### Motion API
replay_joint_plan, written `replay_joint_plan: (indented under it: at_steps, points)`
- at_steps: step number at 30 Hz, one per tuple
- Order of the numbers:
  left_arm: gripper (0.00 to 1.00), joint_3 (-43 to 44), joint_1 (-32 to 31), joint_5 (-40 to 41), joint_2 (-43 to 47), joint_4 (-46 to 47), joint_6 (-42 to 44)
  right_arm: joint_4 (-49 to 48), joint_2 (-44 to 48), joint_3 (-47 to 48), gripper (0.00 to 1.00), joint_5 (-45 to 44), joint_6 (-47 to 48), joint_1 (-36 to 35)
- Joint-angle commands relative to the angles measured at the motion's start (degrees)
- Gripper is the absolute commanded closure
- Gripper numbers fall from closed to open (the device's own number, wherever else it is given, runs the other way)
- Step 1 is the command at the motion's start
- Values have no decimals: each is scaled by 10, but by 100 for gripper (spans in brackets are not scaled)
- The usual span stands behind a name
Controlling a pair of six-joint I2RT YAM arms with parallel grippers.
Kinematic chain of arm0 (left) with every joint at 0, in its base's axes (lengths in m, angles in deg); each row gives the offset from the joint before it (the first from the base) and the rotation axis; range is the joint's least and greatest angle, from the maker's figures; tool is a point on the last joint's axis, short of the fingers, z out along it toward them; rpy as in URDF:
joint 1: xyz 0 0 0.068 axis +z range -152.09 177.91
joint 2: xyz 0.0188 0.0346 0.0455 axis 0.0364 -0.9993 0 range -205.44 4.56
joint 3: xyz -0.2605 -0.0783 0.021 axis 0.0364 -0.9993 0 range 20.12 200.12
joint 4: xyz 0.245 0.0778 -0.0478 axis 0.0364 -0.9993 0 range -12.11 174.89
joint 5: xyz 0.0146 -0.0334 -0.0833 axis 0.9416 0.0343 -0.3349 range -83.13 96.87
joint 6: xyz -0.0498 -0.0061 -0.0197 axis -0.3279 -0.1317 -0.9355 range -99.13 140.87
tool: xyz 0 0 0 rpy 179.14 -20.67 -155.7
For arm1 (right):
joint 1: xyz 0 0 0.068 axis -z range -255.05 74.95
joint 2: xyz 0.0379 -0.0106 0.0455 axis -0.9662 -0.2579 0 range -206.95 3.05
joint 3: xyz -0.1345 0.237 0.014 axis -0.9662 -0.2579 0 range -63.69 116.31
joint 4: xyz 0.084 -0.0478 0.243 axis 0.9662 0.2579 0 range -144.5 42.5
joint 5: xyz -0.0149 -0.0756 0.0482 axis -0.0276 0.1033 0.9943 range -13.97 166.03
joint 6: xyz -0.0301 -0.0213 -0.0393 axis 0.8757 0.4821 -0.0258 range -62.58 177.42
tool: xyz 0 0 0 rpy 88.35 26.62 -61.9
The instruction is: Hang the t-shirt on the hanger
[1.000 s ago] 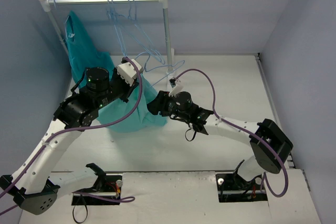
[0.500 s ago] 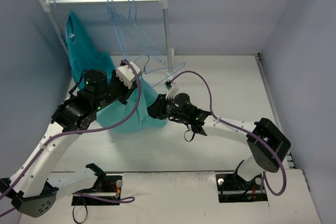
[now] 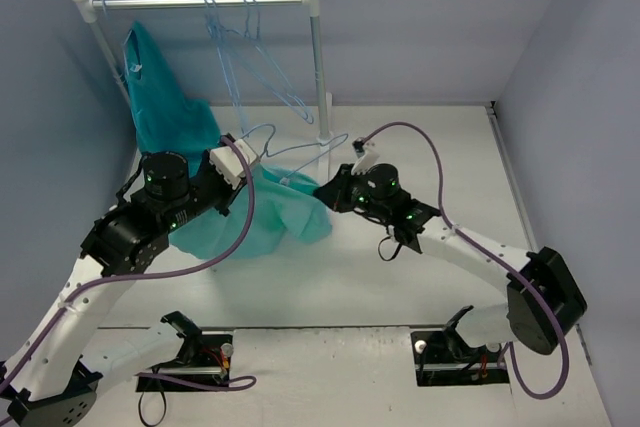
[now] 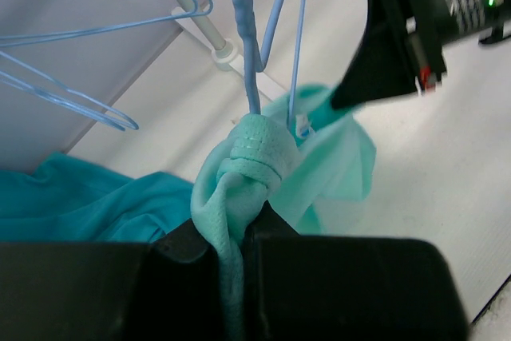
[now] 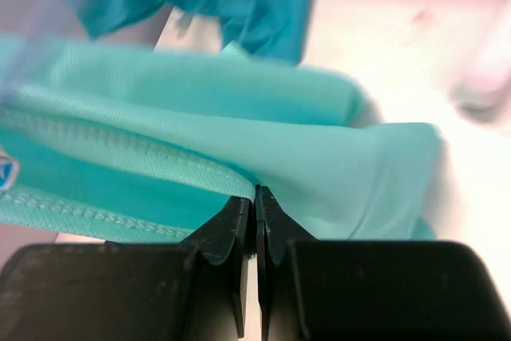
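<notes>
Left gripper (image 4: 238,229): pads pressed hard together, pinching a rope-like bunch of the t-shirt (image 4: 247,157). Just past those fingertips, collar ribbing knotted around the wire of the hanger (image 4: 244,29), with a second strand dropping beside the tag (image 4: 302,124). Further out on the same cloth, to the right of the left fingers, right gripper (image 5: 256,197): jaws closed flat on a folded edge, stitched hem running off to its left, a smooth fold to its right. Between the two pinches, mint cloth sagging onto the table (image 3: 330,287).

Probably the stretching step: opening the neck so a hanger arm can slide inside.

- Draw the two pinches apart slowly, along the line joining them, only until the slack goes.
- Grip firmly; thin knit slips from shallow pinches, and the right one sits near the very edge.
- Watch the wire above the left fingertips: aim it into the neck opening, not into the wadded fold, where snagging seems likely.
- Avoid tugging hard enough to drag the hanger, which looks light and loosely seated.

Behind and left of the left fingers, a darker garment (image 4: 80,197). Farthest off, beyond both grippers, the rail (image 3: 200,2) with spare hangers (image 3: 240,47) dangling from it.
</notes>
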Motion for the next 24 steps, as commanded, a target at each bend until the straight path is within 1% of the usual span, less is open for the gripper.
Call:
replay_joint_plan:
  at_steps: [1, 6, 9, 17, 20, 24]
  points:
    - [100, -25, 0, -1, 33, 42, 29, 62, 56, 13, 100, 0, 67, 54]
    - [100, -44, 0, -18, 47, 26, 38, 112, 55, 37, 100, 21, 106, 91]
    - [100, -62, 0, -3, 60, 23, 39, 131, 57, 46, 100, 35, 123, 118]
    - [100, -68, 0, -4, 57, 4, 54, 202, 63, 99, 100, 18, 183, 140]
    - [100, -68, 0, -11, 50, 1, 56, 240, 61, 139, 100, 4, 207, 142]
    - [100, -65, 0, 7, 39, -1, 58, 263, 61, 167, 100, -2, 223, 142]
